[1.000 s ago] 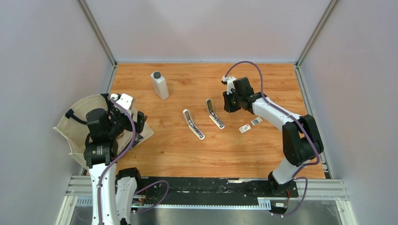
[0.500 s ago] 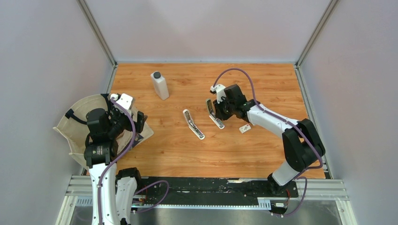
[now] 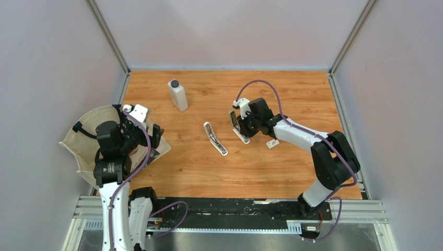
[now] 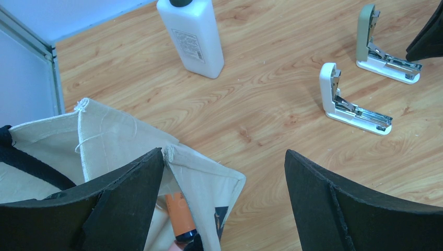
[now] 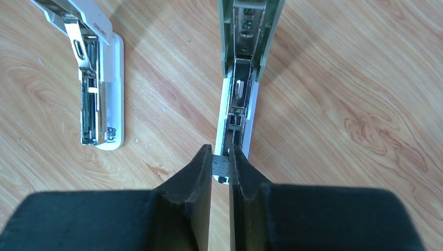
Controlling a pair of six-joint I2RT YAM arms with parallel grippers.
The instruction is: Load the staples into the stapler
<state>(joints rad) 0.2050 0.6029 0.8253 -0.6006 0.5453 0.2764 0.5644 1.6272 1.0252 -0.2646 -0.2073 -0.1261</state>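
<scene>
Two staplers: a white one (image 5: pixel 116 94) and a green one (image 5: pixel 251 21), both swung open on the bench (image 3: pixel 313 94), side by side but apart.
Hidden: the right arm covers the bench just behind the staple box (image 3: pixel 272 143); the box's marks are too small to read.
Cut off: the bottle (image 4: pixel 193 36) loses its cap at the top edge of the left wrist view. An orange item (image 4: pixel 180 212) in the cloth bag (image 4: pixel 115 141) is half buried; cannot name it.
Staple box: flat on the bench, right of the green stapler, just beside the right forearm, untouched.
Right tool (image 5: pixel 221 163): fingers nearly together, clamped on a small grey strip (image 5: pixel 220 168), too small to tell if it is staples. The strip sits at the near end of the green stapler's open channel; touching or just above, cannot tell.
Left tool (image 4: pixel 224 162): fingers wide apart, nothing between them, over the bag's corner.
</scene>
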